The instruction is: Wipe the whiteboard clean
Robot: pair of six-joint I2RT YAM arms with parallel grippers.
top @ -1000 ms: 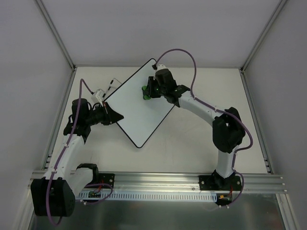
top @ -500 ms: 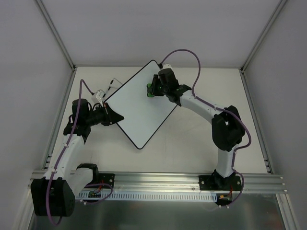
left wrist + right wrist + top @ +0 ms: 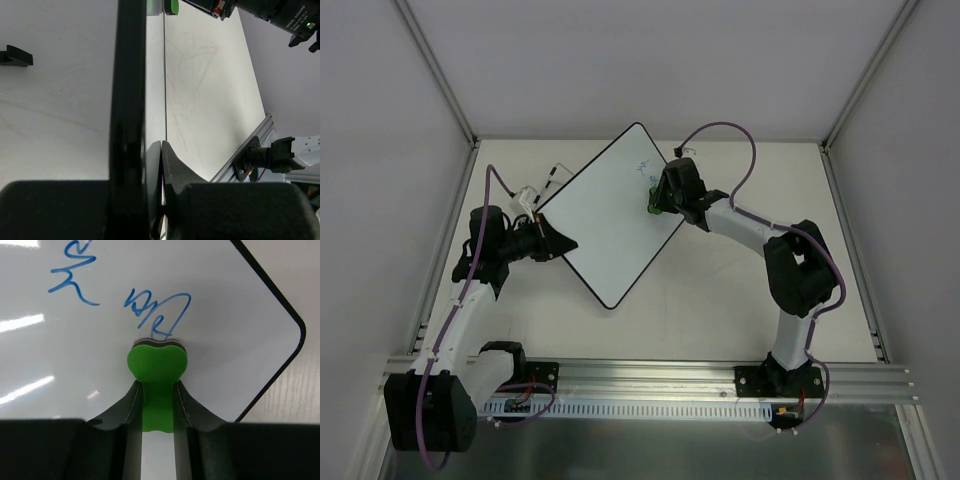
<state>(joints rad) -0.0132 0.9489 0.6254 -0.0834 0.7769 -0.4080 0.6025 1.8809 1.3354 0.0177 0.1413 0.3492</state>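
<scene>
**Status**
- Board [image 3: 610, 220]: held up off the table [image 3: 740, 300], tilted, far-centre, turned diamond-wise. One corner points to the far edge, one to the near edge.
- L gripper [image 3: 566, 244]: jaws all but together, pinched on the board's rim on its near-left side, close to the left corner. Holds the board up.
- R gripper [image 3: 157, 400]: jaws clamped on the narrow middle of the green eraser [image 3: 156, 362]. The pad sits face-down on the board near its right corner.
- Blue writing [image 3: 157, 310]: one scribble touches the pad's front edge. A second lies further off, toward the board's far corner.

**Hazards (judged)**
1. Run-off. The pad works close to the rim at the right corner. A stroke aimed that way could drop off the board, catch on the rim and lever the board up.
2. Board pivot. The only clamp is on the opposite side. Sideways wiping force near the right corner could swing the board about that pinch, or pull the rim out of the L jaws.
3. Eraser twist. The grip is on the narrow middle only, so drag on the wide head could rotate it or work it loose.
4. Low pressure. If the pad rides tilted, ink would smear, not lift.
5. Missed mark. A short pass clears the near scribble only. Check the 2nd.
</scene>
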